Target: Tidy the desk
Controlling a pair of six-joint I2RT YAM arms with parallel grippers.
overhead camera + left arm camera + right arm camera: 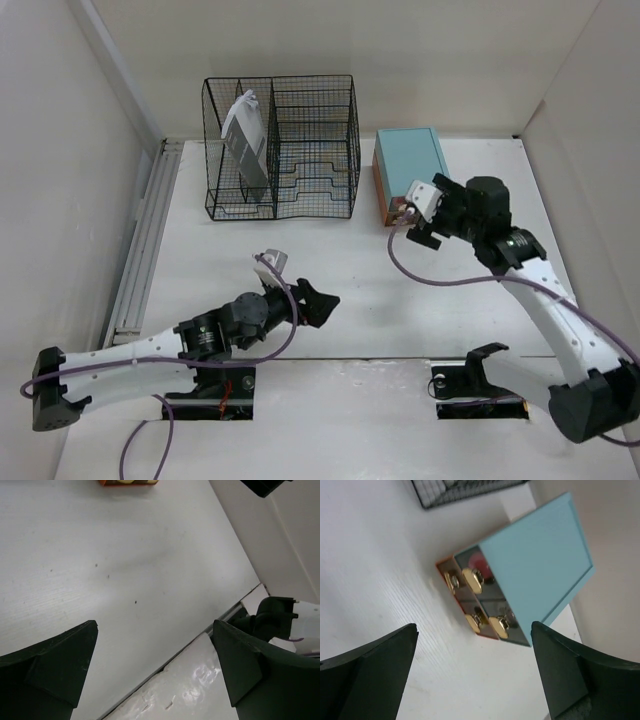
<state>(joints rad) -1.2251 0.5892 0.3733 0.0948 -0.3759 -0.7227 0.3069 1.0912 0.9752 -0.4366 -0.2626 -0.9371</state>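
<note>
Desk (200,260) is the big white top we see under everything. The black wire rack (283,148) stands on its far side, with a flat grey thing (245,140) leaning in the rack's left part. Just right of the rack sits the little teal drawer box (410,160), its gold knobs (472,582) facing the right gripper (413,232), which is spread wide and holds nothing. Nearer to us than the rack, the left gripper (325,303) hangs well above the bare desk, spread wide too, holding nothing.
</note>
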